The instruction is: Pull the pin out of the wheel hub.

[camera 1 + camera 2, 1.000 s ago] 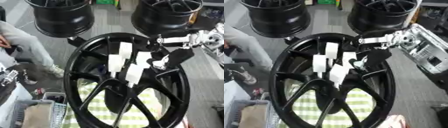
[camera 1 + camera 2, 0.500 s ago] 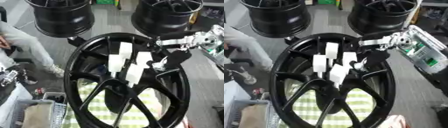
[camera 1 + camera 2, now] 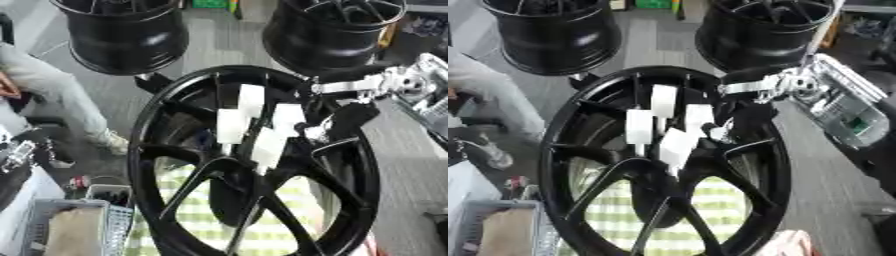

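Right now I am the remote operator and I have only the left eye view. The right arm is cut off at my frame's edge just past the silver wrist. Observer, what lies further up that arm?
Observer: In the right eye view the right forearm continues down and to the right from the right hand, which is at the wheel's upper right. The forearm has a clear cover with a green board under it.
Operator: Is anything near the wheel's lower right rim?
Observer: Yes, something pinkish shows at the bottom edge, just right of the rim. Your view barely catches it, and I cannot tell what it is.
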